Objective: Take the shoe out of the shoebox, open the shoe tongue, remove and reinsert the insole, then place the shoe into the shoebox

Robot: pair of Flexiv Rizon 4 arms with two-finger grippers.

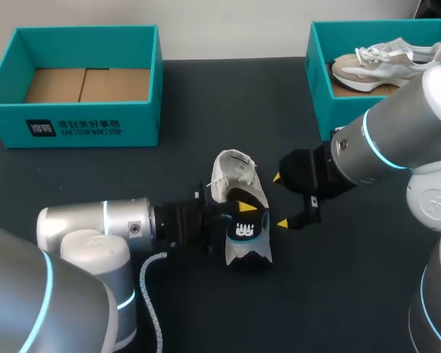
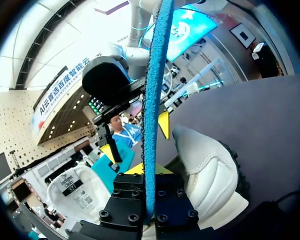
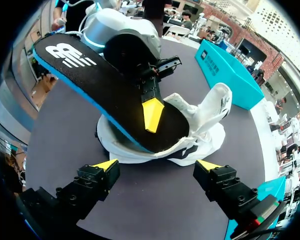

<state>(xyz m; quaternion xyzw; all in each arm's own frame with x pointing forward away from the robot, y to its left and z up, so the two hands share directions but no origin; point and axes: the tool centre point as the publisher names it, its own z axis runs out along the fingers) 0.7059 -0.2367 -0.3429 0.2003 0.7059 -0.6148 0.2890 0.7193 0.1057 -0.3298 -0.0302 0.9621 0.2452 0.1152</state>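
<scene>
A white shoe [image 1: 234,179] lies on the dark table, its tongue pulled up. My left gripper [image 1: 242,214] is shut on the insole [image 1: 247,229], black on top and blue underneath, held tilted with one end in the shoe's opening. In the left wrist view the insole [image 2: 152,95] shows edge-on between the fingers, the shoe [image 2: 210,175] beside it. My right gripper [image 1: 281,200] is open just right of the shoe. In the right wrist view it [image 3: 157,167] stands apart from the shoe [image 3: 205,120], the insole [image 3: 100,90] ahead of it.
An empty teal shoebox [image 1: 81,125] stands at the back left. A second teal shoebox [image 1: 320,81] at the back right holds another shoe [image 1: 386,60]. Dark table lies bare in front of the shoe.
</scene>
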